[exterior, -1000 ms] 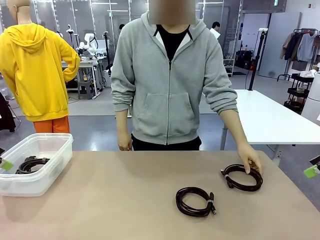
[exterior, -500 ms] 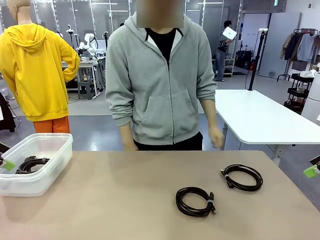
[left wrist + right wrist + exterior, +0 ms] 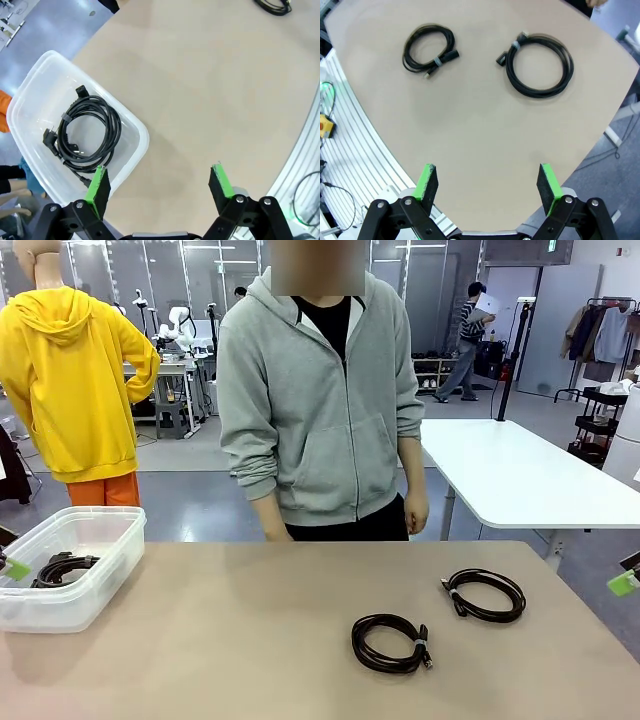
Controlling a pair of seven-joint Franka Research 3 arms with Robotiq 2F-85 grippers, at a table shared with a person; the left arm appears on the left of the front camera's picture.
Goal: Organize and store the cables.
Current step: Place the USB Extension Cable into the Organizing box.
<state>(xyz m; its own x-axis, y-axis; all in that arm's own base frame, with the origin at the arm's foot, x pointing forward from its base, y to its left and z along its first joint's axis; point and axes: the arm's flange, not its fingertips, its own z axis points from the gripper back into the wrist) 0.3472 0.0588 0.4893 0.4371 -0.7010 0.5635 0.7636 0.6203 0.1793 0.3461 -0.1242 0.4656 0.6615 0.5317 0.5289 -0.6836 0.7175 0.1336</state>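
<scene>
Two coiled black cables lie on the tan table right of the middle: a smaller one [image 3: 419,643] [image 3: 437,61] nearer me and a wider one [image 3: 518,600] [image 3: 512,47] farther right. A third cable [image 3: 62,566] [image 3: 114,127] lies inside the clear plastic bin [image 3: 100,585] [image 3: 141,136] at the left. My left gripper [image 3: 159,185] hangs open over the bin's near edge, holding nothing. My right gripper [image 3: 487,182] hangs open above the table's right side, well short of both loose cables. Green fingertips [image 3: 12,568] [image 3: 622,582] show at the front view's side edges.
A person in a grey hoodie [image 3: 320,400] stands at the far edge, both hands hanging off the table. The rounded table edge [image 3: 365,125] and ribbed metal framing lie below my right gripper. A white table [image 3: 520,475] stands behind at the right.
The person lifted a hand off the wider cable at the right and stood back upright, arms down. The cables and both grippers have stayed put.
</scene>
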